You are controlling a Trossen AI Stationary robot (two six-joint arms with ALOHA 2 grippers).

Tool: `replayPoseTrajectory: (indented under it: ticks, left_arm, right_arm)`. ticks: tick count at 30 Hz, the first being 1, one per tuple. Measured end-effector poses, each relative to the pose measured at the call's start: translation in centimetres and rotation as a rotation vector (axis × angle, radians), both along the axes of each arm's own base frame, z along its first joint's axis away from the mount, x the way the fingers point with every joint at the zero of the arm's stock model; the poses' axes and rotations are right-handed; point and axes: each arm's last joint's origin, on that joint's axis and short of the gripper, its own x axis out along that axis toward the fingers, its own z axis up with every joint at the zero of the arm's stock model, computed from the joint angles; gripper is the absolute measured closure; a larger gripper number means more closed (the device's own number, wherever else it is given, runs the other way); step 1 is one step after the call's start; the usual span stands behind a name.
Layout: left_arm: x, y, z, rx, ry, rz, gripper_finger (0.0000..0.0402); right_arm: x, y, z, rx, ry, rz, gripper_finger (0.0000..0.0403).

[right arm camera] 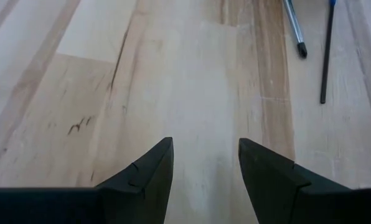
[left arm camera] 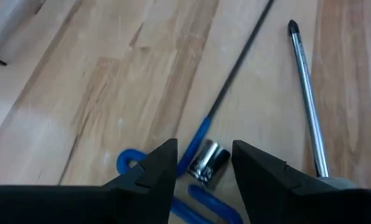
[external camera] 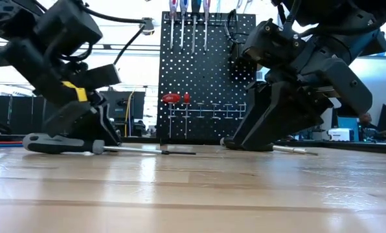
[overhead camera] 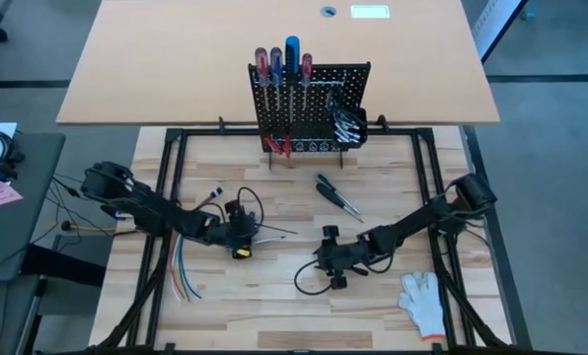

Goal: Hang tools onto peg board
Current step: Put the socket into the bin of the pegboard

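Black left claw (left arm camera: 204,165): low over the wood surface (overhead camera: 274,306), left of centre; fingers parted, nothing between them. Directly ahead and below: small silver collar on the blue looped handle of a hex key; thin black rod (left arm camera: 238,46) running away from it. Alongside, just off one finger: grey-handled screwdriver (external camera: 57,144), flat on the surface, steel shaft (left arm camera: 307,102) pointing toward the middle. Not gripped.

Black right claw (right arm camera: 204,162): low over bare wood right of centre; fingers likewise apart, empty. Two shaft tips only at the far edge of its view.

Two loose black screwdrivers (overhead camera: 338,195): flat, between the claws and the board, nearer the right arm.

Peg board (overhead camera: 319,108): upright at the far edge of the surface. Already hung: four red- and blue-handled screwdrivers (overhead camera: 282,61) along the top row; red-handled piece (external camera: 171,98) lower left; silver wrenches (overhead camera: 345,123) in the bin at upper right.

Off-task: coloured wire bundle (overhead camera: 181,271), front left; white glove (overhead camera: 424,299), front right.

Risks, as judged:
- Blue hex key handle caught by its collar if the left claw closes where it stands.
- Round shaft rolling off if nudged by a finger rather than straddled.
- Long tool tipping in the grip if taken near the tip, fouling the hung tools at the board.
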Motion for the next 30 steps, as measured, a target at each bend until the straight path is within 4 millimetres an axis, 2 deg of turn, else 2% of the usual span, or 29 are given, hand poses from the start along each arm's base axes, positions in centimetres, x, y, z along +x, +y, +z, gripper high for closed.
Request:
replayPoseTrajectory:
  ticks: [5,12,18,24,30]
  left_arm:
    - [0.2,-0.1,-0.2,-0.027,0.006,-0.038,0.0267]
    - [0.2,-0.2,-0.1,-0.034,-0.001,-0.048,0.0358]
    - [0.4,-0.3,1.2,0.005,-0.034,-0.051,0.0362]
    - [1.5,-1.4,4.4,0.004,-0.274,-0.07,0.0362]
    - [2.5,-2.1,6.1,-0.101,-0.511,-0.071,0.0362]
  right_arm:
    - [-0.1,0.0,-0.1,-0.003,0.008,0.0,0.0216]
    - [-0.1,0.0,-0.1,0.0,0.01,-0.004,0.0216]
    - [-0.1,0.0,-0.1,0.0,0.01,-0.004,0.0216]
    - [0.1,0.0,0.1,0.006,-0.019,-0.002,0.0216]
    - [1.2,0.7,1.6,-0.002,-0.215,0.064,0.0216]
